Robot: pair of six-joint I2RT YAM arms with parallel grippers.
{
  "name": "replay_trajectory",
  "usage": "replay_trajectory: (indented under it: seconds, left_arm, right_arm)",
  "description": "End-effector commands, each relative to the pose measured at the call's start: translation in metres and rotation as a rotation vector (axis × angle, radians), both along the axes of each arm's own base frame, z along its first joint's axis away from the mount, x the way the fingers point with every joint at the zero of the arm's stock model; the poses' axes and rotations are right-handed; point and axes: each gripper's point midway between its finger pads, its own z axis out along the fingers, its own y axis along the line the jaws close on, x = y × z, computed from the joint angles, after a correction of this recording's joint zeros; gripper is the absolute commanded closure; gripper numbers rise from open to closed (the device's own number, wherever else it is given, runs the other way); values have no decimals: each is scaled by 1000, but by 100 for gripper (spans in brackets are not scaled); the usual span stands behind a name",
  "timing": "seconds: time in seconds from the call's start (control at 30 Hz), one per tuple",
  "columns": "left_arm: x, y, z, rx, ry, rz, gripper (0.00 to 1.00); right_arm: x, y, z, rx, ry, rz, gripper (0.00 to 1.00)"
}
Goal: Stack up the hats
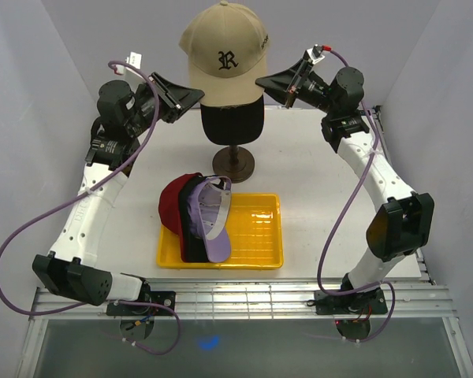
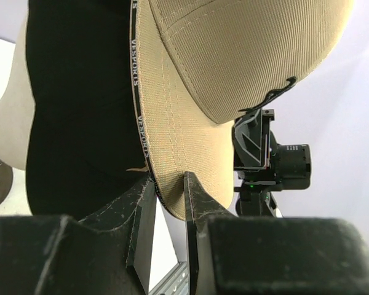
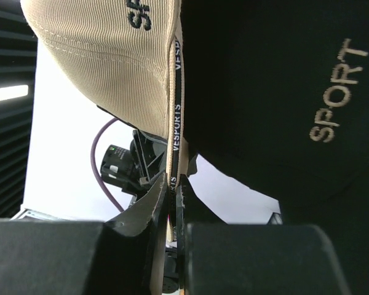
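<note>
The tan hat (image 1: 225,47) with a dark "R" is held above a black hat (image 1: 232,122) on the stand. My left gripper (image 1: 199,96) holds its rim on the left side and my right gripper (image 1: 260,82) holds the rim on the right. In the left wrist view the tan hat (image 2: 246,55) has its edge between my left gripper's (image 2: 169,184) fingers. In the right wrist view my right gripper (image 3: 174,184) is pinched tight on the lettered band of the tan hat (image 3: 104,55), beside the black hat (image 3: 277,92). A red hat (image 1: 169,206), a dark one and a lavender hat (image 1: 213,228) lie nested in the tray.
The yellow tray (image 1: 256,228) lies at the table's middle front, with the nested hats over its left half. The mannequin's brown round foot (image 1: 232,163) stands just behind the tray. Its cream head (image 2: 12,117) shows under the black hat (image 2: 80,92). White walls close in the sides and back.
</note>
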Motion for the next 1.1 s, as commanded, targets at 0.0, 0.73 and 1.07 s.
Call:
replay_trajectory:
  seconds: [0.0,0.73,1.07]
  left_arm:
    - [-22,-10,-1,37,-30,-74,100]
    - [-25,-6,-41,60,61,-46,100]
    - [-20,1,-70,54,172,-1,100]
  right_arm:
    - [-33,6,15,-40,-125,37,92]
    - [-36,4,-37,-102,-68,27,92]
    - [-32,5,-56,-120,-6,24,92]
